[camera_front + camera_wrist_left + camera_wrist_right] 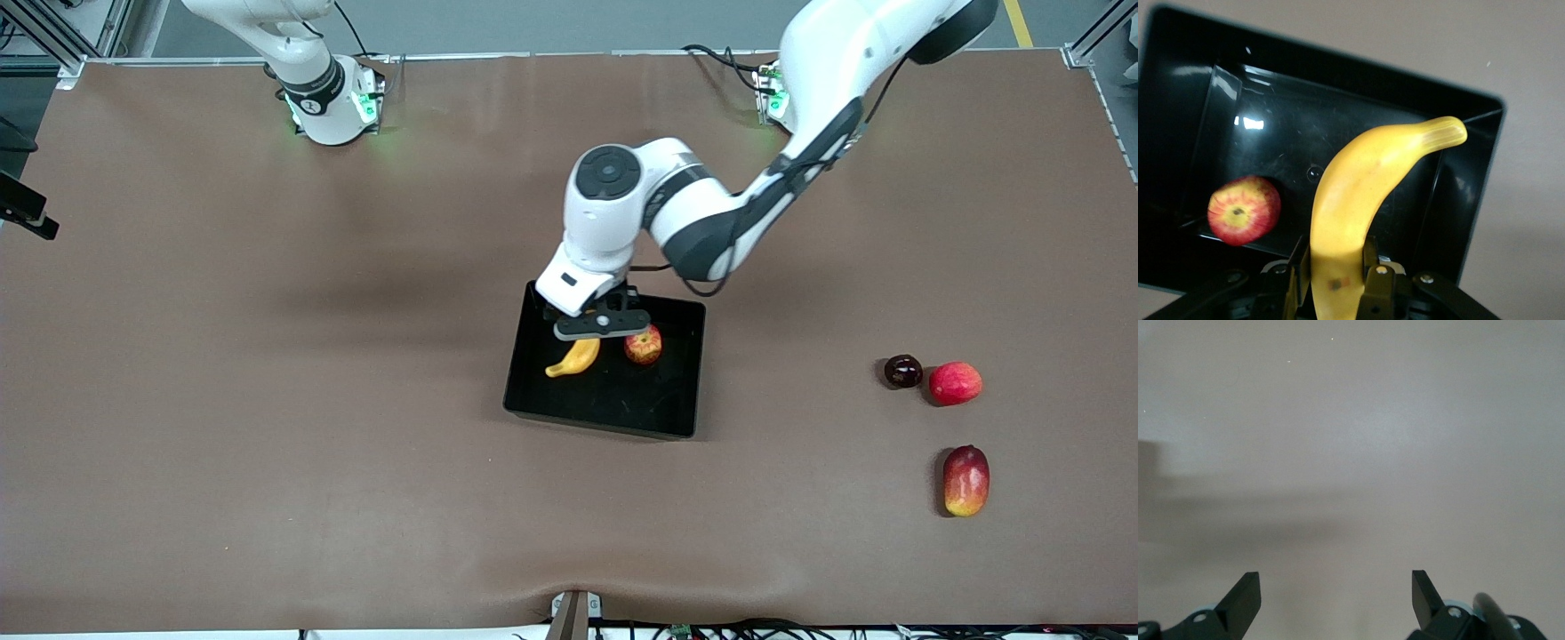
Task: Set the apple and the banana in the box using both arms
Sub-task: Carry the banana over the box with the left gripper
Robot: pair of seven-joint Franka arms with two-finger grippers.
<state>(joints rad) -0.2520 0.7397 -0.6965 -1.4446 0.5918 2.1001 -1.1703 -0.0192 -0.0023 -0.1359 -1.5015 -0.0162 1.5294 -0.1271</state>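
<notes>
The black box [607, 407] sits mid-table. My left gripper [594, 331] hangs over the half of it nearest the robots' bases and is shut on the yellow banana [576, 357]. In the left wrist view the fingers [1373, 267] clamp the banana [1365, 193] near one end, and its other end points out over the box floor [1338, 127]. The red-and-yellow apple [643, 345] lies in the box beside the banana, and the left wrist view shows the apple [1243, 210] stem side up. My right gripper [1336, 580] is open over bare brown table, holding nothing.
Three loose fruits lie toward the left arm's end of the table: a dark round fruit [902, 371], a pinkish-red round fruit [955, 383] beside it, and a long red-yellow fruit [965, 480] nearer the front camera. The right arm's base [329, 98] stands at the table's back edge.
</notes>
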